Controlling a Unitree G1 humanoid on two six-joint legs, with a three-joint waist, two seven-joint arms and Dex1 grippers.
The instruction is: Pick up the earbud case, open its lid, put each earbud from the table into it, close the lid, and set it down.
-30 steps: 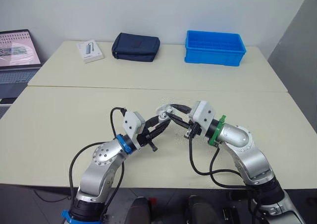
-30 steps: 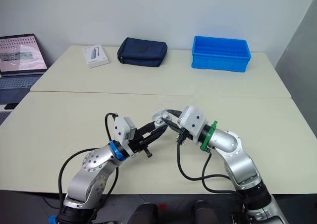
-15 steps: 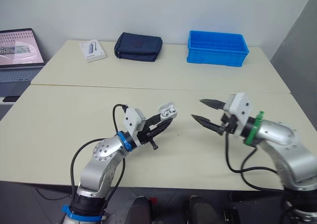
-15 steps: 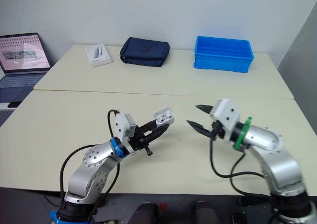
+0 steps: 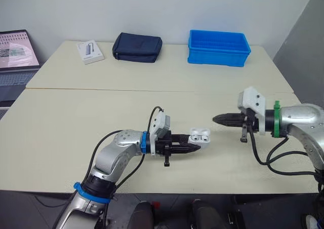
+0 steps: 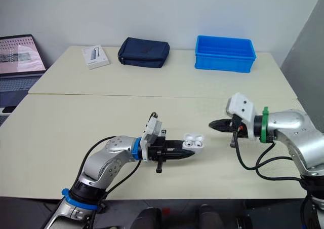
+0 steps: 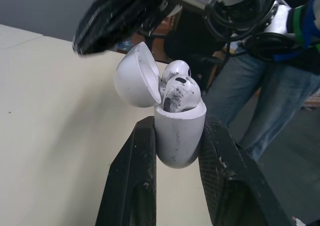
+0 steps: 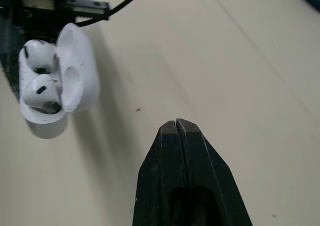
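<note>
Cut off and covered
We see the laptop (image 5: pixel 17 50) cut by the picture's edge, and the lower sides of the earbud case (image 7: pixel 181 136) hidden between the fingers (image 7: pixel 132 176) of the left gripper (image 7: pixel 178 123).

1. Open tabletop (image 5: pixel 76 122) lies between the earbud case (image 5: pixel 199 136) and the right gripper (image 5: pixel 218 119), whose fingers are pressed together.
2. The left gripper (image 5: pixel 195 145) clamps the case, its fingers blocking two sides.
3. The case's raised lid partly walls off the top.
4. A white box (image 5: pixel 90 51), a dark pouch (image 5: pixel 137 47) and a blue bin (image 5: pixel 218 47) line the far edge, well apart from both grippers.
</note>
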